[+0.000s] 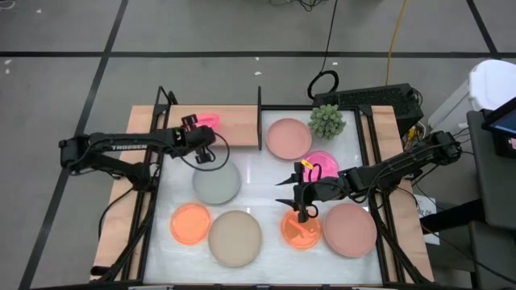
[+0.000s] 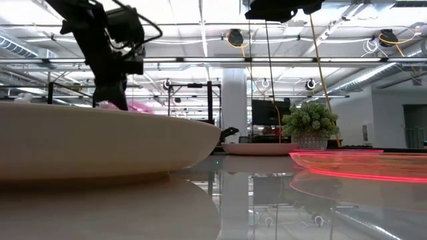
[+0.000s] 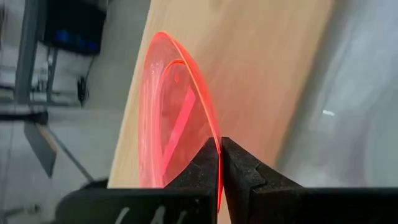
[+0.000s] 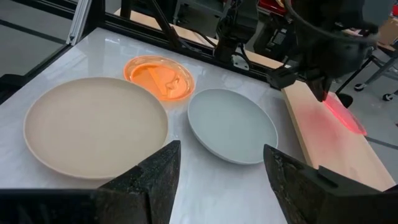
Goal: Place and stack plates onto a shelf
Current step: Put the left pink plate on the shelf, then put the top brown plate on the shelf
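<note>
Neon pink plate [image 3: 171, 118] pinched by left tool [image 3: 221, 163] over shelf [image 1: 234, 125], arm marked TROSSEN — right tool [image 4: 219, 169] spread.

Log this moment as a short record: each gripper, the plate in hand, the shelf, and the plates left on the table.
left gripper: shut on the rim of the small translucent neon pink plate, holding it over the shelf
shelf: light wooden board with black metal uprights, at the table's far left side
right gripper: open, holding nothing, above the small translucent orange plate
plates on the white glossy table: grey-green plate, beige plate, second orange plate, two pale pink plates, second neon pink plate
</note>
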`<action>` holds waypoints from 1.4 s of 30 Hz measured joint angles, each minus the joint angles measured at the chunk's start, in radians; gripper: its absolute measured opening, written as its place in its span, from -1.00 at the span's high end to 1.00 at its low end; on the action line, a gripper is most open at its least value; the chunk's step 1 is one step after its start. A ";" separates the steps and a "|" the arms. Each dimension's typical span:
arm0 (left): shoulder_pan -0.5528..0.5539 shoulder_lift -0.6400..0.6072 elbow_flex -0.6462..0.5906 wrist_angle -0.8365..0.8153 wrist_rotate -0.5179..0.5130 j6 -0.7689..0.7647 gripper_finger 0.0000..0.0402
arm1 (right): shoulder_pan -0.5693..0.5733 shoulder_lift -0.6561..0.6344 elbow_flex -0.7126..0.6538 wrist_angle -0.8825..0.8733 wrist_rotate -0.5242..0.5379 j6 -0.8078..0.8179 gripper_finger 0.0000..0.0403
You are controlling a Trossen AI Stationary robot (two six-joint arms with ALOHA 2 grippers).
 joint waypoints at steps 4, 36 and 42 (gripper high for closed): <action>0.049 0.000 -0.036 0.000 -0.006 -0.035 0.95 | 0.000 0.000 0.000 -0.003 0.000 0.000 -0.04; 0.119 0.000 -0.152 0.157 0.004 -0.215 0.64 | -0.001 0.000 0.000 -0.007 0.000 0.004 -0.04; 0.021 -0.029 -0.152 0.172 0.113 -0.283 0.64 | -0.001 0.000 0.000 -0.073 0.061 0.077 -0.04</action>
